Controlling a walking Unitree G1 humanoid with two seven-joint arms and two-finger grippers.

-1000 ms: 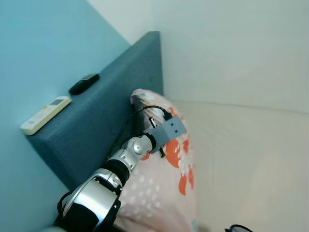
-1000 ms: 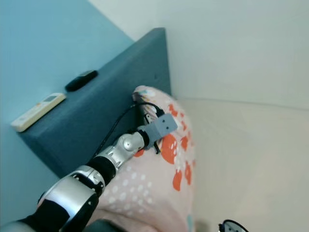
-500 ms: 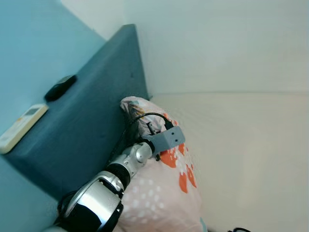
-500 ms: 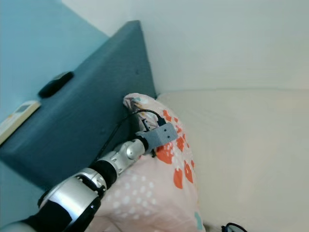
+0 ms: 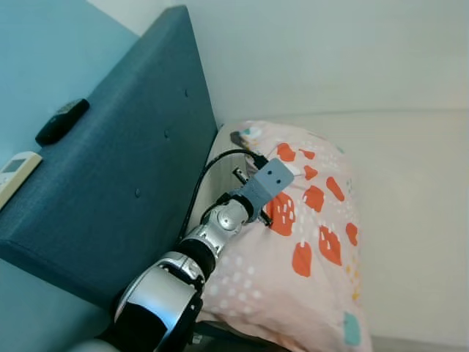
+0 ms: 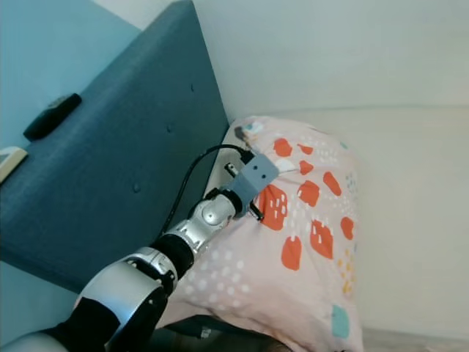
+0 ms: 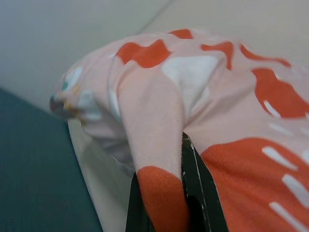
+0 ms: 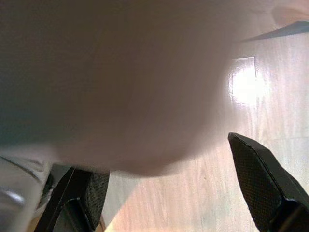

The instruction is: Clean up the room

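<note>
A pink pillow (image 5: 311,242) with orange-red patches and white dots lies at the head of the cream bed (image 5: 418,176), close to the dark blue headboard (image 5: 124,169). My left gripper (image 5: 258,209) reaches onto the pillow's upper side, just under the grey wrist camera block. In the left wrist view the left gripper (image 7: 166,210) is shut on a raised fold of the pillow (image 7: 159,121), one black finger on each side. My right gripper (image 8: 169,193) hangs open over a wooden floor (image 8: 241,125), with a blurred pinkish mass close above it.
On the headboard's top ledge rest a black remote (image 5: 62,121) and a white remote (image 5: 15,171). A teal wall (image 5: 44,51) rises behind the headboard, and a white wall (image 5: 330,51) behind the bed. Bare mattress stretches to the right of the pillow.
The camera has swung. The pillow, still held by my left gripper, has come away from the headboard and now lies flatter, showing more of its patterned face toward the right.
</note>
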